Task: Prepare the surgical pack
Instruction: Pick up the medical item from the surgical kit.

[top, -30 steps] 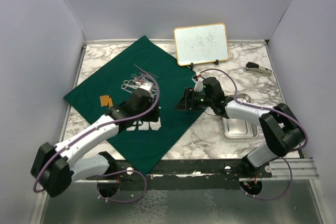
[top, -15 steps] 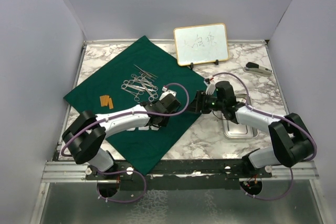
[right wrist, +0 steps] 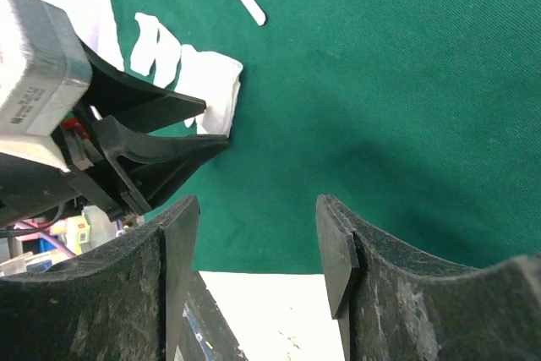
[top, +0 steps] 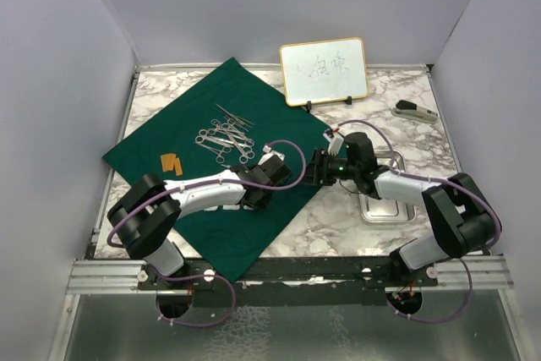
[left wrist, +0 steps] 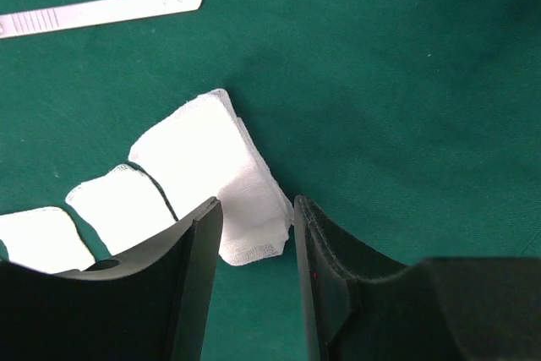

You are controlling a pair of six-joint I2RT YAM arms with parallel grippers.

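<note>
The dark green cloth (top: 211, 99) lies spread over the left of the marble table, with silver scissor-like instruments (top: 224, 135) on it. My left gripper (top: 269, 177) is low over the cloth's right part. In the left wrist view its jaws (left wrist: 256, 205) are narrowed on the bunched corner of a white gauze square (left wrist: 203, 150); two more gauze squares (left wrist: 118, 205) lie in a row to its left. My right gripper (top: 319, 166) stands open just above the cloth's right edge, nothing between its fingers (right wrist: 258, 234), facing the left gripper (right wrist: 161, 137). The steel tray (top: 380, 210) sits under the right arm.
A flat steel handle (left wrist: 101, 8) lies on the cloth beyond the gauze. The gold-framed whiteboard (top: 325, 69) stands at the back. A small grey tool (top: 414, 109) lies at the back right, and orange tabs (top: 172, 162) on the cloth's left.
My left gripper has come down to the gauze and its jaws have narrowed on it. My right gripper has drawn back right to the cloth's edge.
</note>
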